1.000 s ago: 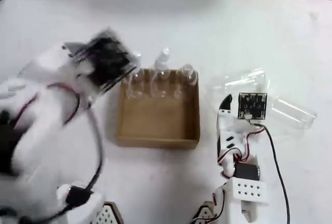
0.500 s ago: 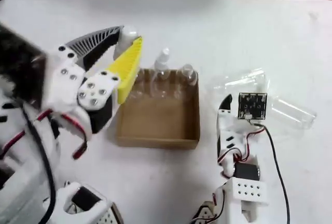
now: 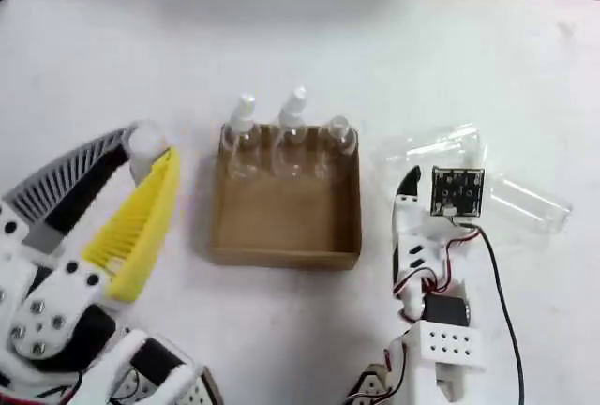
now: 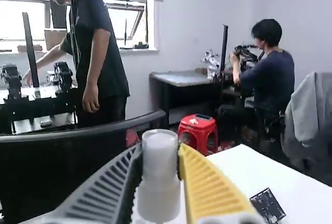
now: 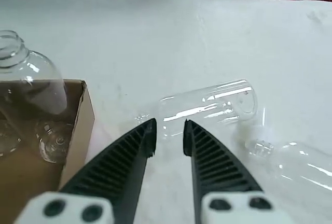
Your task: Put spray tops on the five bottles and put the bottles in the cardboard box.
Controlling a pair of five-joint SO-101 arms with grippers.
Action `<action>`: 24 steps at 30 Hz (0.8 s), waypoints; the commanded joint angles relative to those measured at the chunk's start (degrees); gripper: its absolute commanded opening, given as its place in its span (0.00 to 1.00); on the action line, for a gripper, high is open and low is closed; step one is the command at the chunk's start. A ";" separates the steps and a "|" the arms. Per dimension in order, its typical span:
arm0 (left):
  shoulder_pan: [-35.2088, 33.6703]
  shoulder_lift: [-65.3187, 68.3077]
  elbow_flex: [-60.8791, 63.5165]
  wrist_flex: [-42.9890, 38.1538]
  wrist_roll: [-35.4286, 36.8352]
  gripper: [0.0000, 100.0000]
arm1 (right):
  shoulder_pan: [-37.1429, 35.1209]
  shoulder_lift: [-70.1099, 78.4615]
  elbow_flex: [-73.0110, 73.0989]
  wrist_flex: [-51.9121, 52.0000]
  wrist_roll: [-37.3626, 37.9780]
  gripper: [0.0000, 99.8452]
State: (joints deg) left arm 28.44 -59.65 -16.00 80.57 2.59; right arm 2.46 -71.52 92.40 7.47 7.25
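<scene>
Pulling back from the box (image 3: 281,255) toward the worktop's (image 3: 422,58) near-left corner, the left claw (image 3: 150,152) is pinching a spray top (image 4: 158,175). Three bottles (image 3: 292,147) are standing in the box, two topped; two loose bottles (image 5: 210,105) are lying beside the slightly parted, empty right claw (image 5: 167,130).

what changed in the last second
The left hand, shut on a white spray top, swung back from the rear left corner of the cardboard box toward the near left of the table. The box, its three bottles, the right hand and two lying bottles stayed put.
</scene>
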 commanded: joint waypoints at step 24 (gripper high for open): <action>-1.45 41.19 35.43 -80.88 7.82 0.02 | 0.40 -0.75 -0.18 -1.19 0.88 0.07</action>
State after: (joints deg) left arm 28.44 -22.73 26.02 1.36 9.80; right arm 2.37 -71.52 92.40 7.47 7.25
